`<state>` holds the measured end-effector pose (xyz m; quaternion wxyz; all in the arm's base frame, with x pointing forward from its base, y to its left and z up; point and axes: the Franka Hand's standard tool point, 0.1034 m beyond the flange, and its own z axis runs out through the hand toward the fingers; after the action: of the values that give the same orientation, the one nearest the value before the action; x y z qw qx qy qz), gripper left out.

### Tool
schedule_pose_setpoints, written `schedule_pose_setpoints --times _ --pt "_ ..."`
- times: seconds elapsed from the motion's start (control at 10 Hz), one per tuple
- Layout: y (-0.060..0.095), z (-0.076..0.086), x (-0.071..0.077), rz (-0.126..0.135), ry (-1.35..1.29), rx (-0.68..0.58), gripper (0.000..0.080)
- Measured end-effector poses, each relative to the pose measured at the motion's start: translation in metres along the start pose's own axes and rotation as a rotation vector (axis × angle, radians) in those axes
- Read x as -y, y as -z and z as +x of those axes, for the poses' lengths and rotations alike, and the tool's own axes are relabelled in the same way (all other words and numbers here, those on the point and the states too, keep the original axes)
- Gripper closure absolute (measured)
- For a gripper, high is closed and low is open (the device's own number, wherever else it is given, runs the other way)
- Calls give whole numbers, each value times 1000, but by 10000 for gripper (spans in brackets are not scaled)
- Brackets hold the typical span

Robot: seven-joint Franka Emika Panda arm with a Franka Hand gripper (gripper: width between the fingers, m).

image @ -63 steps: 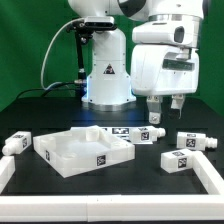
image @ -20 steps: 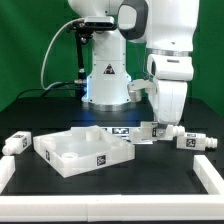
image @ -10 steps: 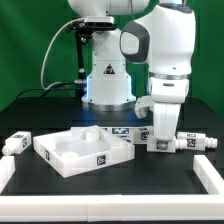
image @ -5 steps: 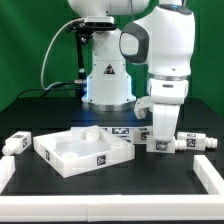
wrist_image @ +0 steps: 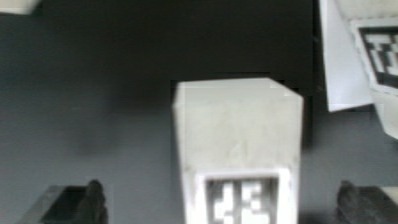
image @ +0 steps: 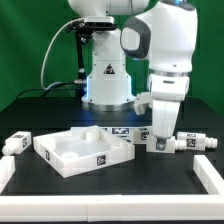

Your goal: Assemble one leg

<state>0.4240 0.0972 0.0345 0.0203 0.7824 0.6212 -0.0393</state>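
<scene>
Now straddling the leg (image: 157, 146) with the tool (image: 159, 140) open, clear of both its sides by a dark gap at each finger (wrist_image: 71, 200). Placed low at the table (image: 120, 192), just beside the tray (image: 62, 153) corner on the exterior view's right, with another leg (image: 197, 143) farther from the tray on that side.

1. Your arm (image: 168, 40) rises from its base (image: 107, 75) at the back, bends over at the top and drops down on the exterior view's right.
2. Your wrist (image: 166, 95) stands close to vertical with a slight lean, so the hand (image: 160, 142) points downward and hangs low.
3. In the wrist view you see both dark fingers (wrist_image: 71, 200) spread well apart, a wide gap between them.
</scene>
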Motion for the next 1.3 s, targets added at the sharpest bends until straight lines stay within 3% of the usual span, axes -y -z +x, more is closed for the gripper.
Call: schedule_pose_setpoints --times 0.1,0.3,0.5,0.6,1.0,1.1,1.3 --pt "20 -5 -3 -11 7 24 151" --pt "47 -35 -18 -15 33 60 150" --pt "61 -69 -37 -39 40 54 150" --pt "66 -71 -41 -50 36 50 150" --pt "58 -74 -39 -34 29 49 150" --pt "47 -86 -44 -4 -11 48 150" --pt "47 -106 -55 2 -89 39 150"
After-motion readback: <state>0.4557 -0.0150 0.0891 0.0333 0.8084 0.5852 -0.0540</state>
